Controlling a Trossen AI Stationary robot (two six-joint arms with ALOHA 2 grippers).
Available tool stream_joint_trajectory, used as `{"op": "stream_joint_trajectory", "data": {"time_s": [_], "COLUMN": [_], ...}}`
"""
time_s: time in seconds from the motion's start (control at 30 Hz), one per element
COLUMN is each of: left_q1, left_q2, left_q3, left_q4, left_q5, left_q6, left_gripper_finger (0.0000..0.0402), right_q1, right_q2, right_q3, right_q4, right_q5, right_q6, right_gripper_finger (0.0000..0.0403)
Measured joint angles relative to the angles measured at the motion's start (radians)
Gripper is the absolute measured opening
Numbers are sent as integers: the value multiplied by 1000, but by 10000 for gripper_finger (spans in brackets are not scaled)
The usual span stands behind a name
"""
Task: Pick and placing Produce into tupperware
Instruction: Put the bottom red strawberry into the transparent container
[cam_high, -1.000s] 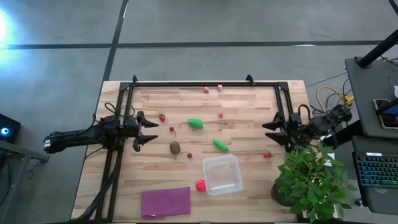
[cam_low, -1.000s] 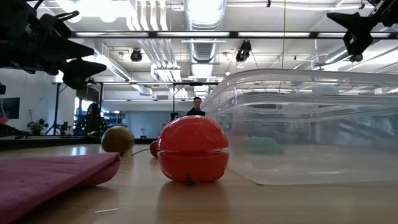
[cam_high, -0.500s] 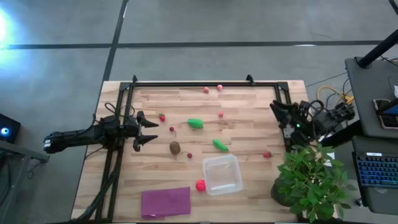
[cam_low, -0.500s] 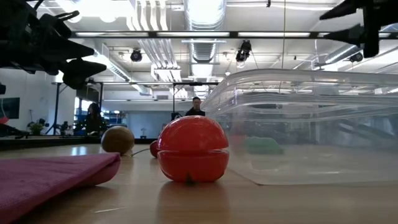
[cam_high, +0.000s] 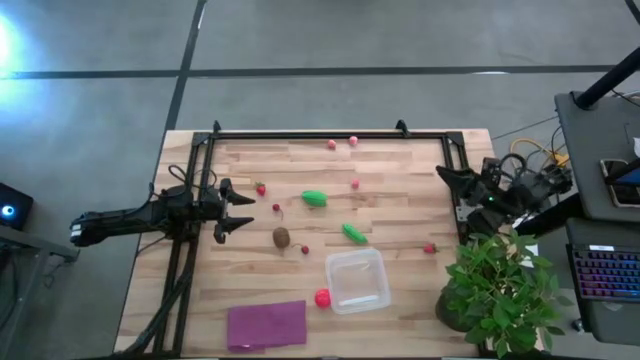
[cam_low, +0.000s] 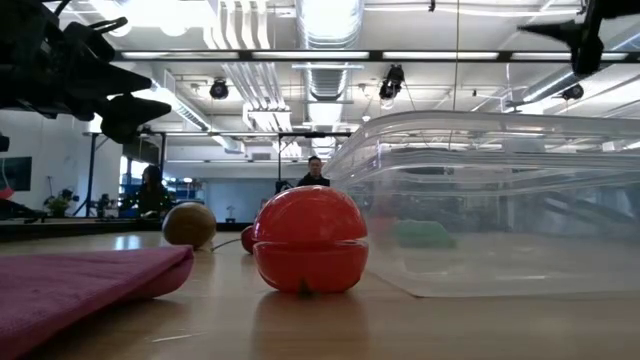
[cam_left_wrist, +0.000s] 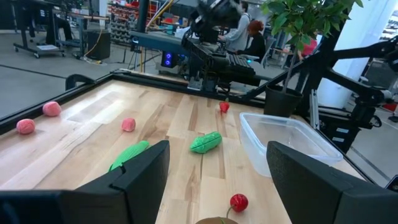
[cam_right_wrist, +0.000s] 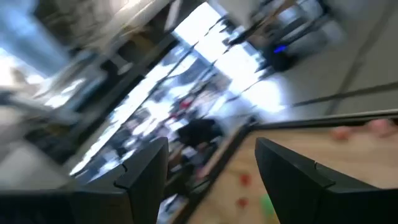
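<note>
Where produce lies: table (cam_high: 400, 200) (wooden).

The tupperware (cam_high: 356, 281) sits just right of the ball (cam_high: 322, 297), produce (cam_high: 314, 198) behind.

Left tool (cam_high: 238, 207) open, empty, arm stretched level; right tool (cam_high: 447, 178) open, empty, raised at right edge.
</note>
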Motion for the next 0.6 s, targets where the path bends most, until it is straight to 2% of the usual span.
{"op": "stream_joint_trajectory", "data": {"time_s": [0.1, 0.23, 0.33, 0.4, 0.5, 0.6], "left_q1": [0, 0, 0, 0, 0, 0], "left_q2": [0, 0, 0, 0, 0, 0], "left_q3": [0, 0, 0, 0, 0, 0], "left_q4": [0, 1, 0, 0, 0, 0], "left_q5": [0, 0, 0, 0, 0, 0], "left_q6": [0, 0, 0, 0, 0, 0], "left_gripper_finger": [255, 255, 255, 255, 255, 255], "right_q1": [-10, -11, -12, -27, -82, -156], "right_q2": [5, 62, 165, 236, 313, 381], "right_q3": [10, -11, -17, -12, 46, 166], "right_q4": [68, 227, 255, 261, 262, 259], "right_q5": [-130, -216, -237, -205, -223, -317], "right_q6": [-63, -143, -167, -168, -228, -358], "right_gripper_finger": [233, 233, 233, 233, 233, 233]}}
